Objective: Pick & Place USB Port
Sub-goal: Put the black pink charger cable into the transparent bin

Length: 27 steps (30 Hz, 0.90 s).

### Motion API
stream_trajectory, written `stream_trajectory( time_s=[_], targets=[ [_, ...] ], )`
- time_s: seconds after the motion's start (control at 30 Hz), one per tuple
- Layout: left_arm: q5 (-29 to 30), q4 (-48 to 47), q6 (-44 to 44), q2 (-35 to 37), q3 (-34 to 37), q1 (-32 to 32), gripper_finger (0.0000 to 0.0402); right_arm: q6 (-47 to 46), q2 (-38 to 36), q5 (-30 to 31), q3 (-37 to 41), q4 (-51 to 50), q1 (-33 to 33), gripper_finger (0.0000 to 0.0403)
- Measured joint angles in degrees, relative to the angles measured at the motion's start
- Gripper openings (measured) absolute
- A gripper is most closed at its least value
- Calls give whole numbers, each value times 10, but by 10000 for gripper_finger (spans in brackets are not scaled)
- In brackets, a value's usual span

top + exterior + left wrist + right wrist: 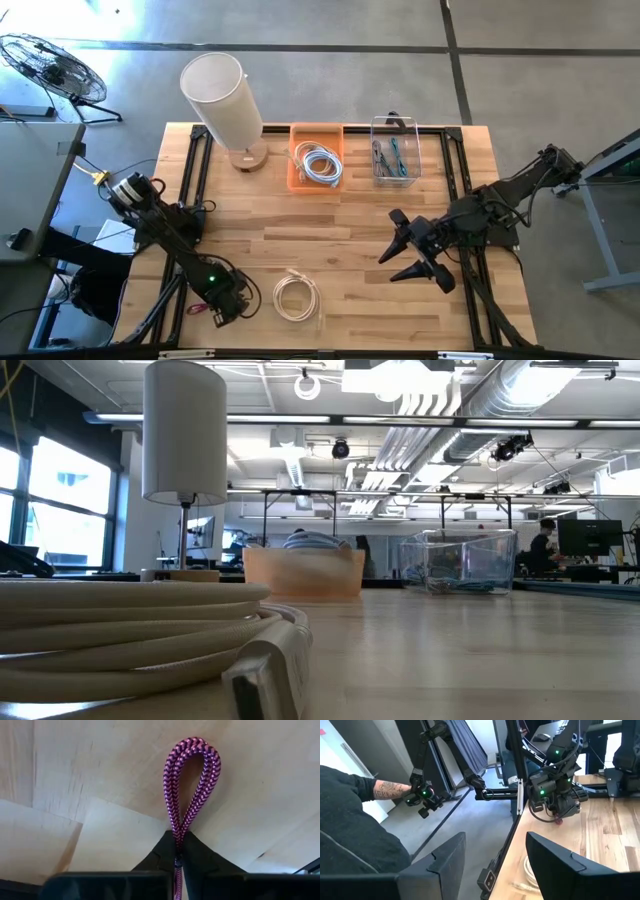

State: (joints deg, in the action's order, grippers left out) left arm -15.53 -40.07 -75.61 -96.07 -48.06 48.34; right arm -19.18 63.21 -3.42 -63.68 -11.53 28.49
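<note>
At the near edge of the worktop (340, 250), toward its left corner, the left gripper (222, 308) is low over the wood with its fingers (172, 851) clamped together on a pink-and-black braided USB cable (191, 785), whose loop lies on the boards just past the tips. Just beside it, a coiled white cable (296, 297) rests on the near edge. Toward the right edge, mid-depth, the right gripper (410, 255) hovers with its fingers (560, 860) half open and nothing between them. Along the far edge stand a white cylindrical lamp (224, 100), an orange bin (317, 153) holding white cable coils, and a clear bin (395, 152) holding dark cables.
</note>
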Motion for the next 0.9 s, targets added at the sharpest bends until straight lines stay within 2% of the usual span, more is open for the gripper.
stream_trajectory(
  time_s=[0.2,0.3,0.43,0.5,0.67,0.8,0.9],
  targets=[
    [36,6,-11,39,3,2,5,22,0,0,0,28,0,199],
    [105,-16,-13,73,0,0,4,55,-2,4,0,45,0,199],
    [201,-34,-18,126,-23,1,3,109,-8,63,0,49,1,199],
    [270,-41,-14,151,-33,1,3,130,-12,92,0,50,1,199],
    [523,-15,49,226,-60,0,3,160,-18,127,0,57,1,199],
    [711,92,220,284,-77,0,3,168,-18,127,0,63,1,199],
    [777,201,385,315,-78,0,3,167,-18,127,0,64,1,199]
  ],
)
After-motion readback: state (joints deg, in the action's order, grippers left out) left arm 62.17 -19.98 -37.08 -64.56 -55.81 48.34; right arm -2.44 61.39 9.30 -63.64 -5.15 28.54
